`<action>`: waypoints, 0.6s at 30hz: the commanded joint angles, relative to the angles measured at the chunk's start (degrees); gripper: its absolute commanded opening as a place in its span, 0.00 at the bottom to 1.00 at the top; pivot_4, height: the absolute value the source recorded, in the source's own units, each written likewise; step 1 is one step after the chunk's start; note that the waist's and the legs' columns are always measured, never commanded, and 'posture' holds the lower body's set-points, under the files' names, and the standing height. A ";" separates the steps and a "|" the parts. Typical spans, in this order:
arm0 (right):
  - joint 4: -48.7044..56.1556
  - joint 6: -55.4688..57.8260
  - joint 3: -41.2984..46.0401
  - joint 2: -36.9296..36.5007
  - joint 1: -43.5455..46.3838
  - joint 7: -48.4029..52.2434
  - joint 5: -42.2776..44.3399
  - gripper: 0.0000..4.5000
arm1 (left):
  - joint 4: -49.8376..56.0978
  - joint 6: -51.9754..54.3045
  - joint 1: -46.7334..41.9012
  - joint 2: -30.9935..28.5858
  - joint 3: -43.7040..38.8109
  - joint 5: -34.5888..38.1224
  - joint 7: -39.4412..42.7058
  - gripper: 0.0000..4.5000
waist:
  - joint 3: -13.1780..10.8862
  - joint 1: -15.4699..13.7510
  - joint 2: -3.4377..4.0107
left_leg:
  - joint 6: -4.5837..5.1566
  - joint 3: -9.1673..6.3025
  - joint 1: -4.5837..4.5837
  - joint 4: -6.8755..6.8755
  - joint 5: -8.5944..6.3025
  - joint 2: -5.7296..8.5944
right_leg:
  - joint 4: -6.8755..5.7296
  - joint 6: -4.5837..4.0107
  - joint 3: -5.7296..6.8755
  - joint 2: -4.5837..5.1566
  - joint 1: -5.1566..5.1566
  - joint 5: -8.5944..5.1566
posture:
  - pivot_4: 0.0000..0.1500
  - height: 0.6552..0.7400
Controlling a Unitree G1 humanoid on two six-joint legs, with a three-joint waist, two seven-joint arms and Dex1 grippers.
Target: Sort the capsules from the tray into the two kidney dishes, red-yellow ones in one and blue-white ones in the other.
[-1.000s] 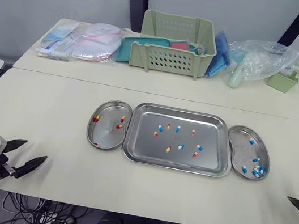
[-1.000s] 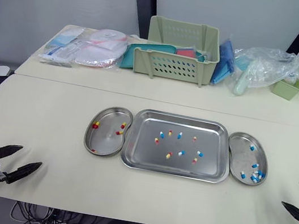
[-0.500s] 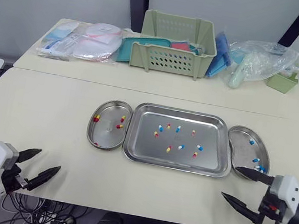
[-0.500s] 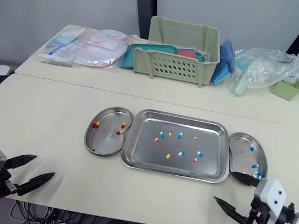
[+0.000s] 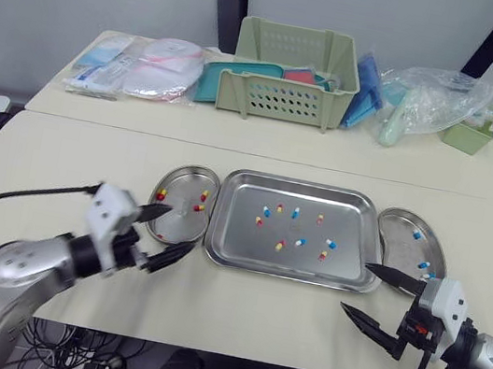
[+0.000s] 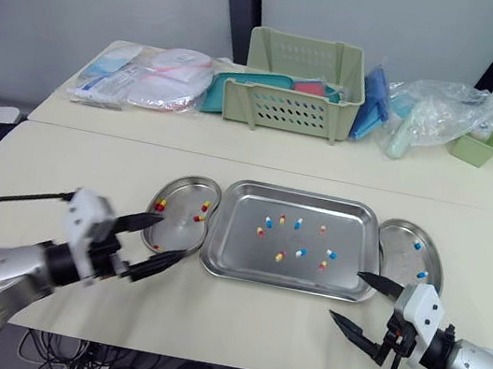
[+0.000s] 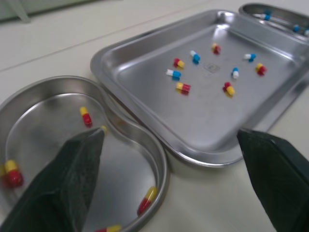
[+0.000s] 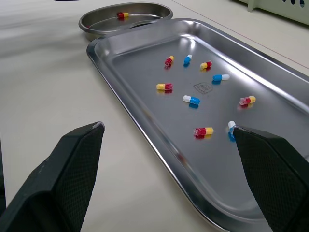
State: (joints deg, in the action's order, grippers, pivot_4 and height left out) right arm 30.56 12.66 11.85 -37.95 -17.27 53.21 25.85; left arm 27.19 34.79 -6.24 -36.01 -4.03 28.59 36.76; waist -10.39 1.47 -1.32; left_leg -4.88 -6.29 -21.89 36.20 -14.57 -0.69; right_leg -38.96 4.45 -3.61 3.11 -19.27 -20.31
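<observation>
The steel tray point(image 5: 298, 185) lies mid-table with several red-yellow capsules point(image 5: 279, 244) and blue-white capsules point(image 5: 296, 242) scattered in it. To its left, the left kidney dish point(image 5: 173, 218) holds red-yellow capsules point(image 5: 159, 195). On the tray's right, the right kidney dish point(image 5: 403, 228) holds blue-white capsules point(image 5: 423, 265). My left gripper point(image 5: 182, 228) is open and empty over the left dish's front edge; its fingers point(image 7: 72, 183) frame that dish and the tray. Just off the tray's front right corner my right gripper point(image 5: 357, 287) is open and empty, its fingers point(image 8: 72, 169) pointing across the tray.
A second table behind carries a green basket point(image 5: 291, 74), wrapped packets point(image 5: 134, 66), a plastic bag point(image 5: 431, 102) and a small green container point(image 5: 466, 133). Bare tabletop lies in front of the tray and to both sides of the dishes.
My left gripper swung from the table's front left edge in to the left dish. The right gripper moved far left toward the tray's corner. Both stayed open.
</observation>
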 commanded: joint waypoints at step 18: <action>7.51 3.18 -1.29 1.00 -2.76 -6.92 0.82 1.00 | -23.77 -2.28 -21.90 9.40 19.59 -15.41 2.65 0.68 | 0.00 0.27 -0.01 | 0.00 0.03 -0.04 0.00 0.00 0.01 | 0.02 0.00 -0.02 0.00 -0.04 0.00 | 1.00 1.00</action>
State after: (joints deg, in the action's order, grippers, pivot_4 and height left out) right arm 35.91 16.30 9.96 -37.21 -19.76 46.61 25.96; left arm 3.34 33.61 -27.09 -27.08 15.57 14.23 39.42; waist -10.39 1.75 -1.34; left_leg -4.88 -6.27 -21.94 36.21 -14.57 -0.69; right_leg -38.94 4.45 -3.63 3.10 -19.31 -20.31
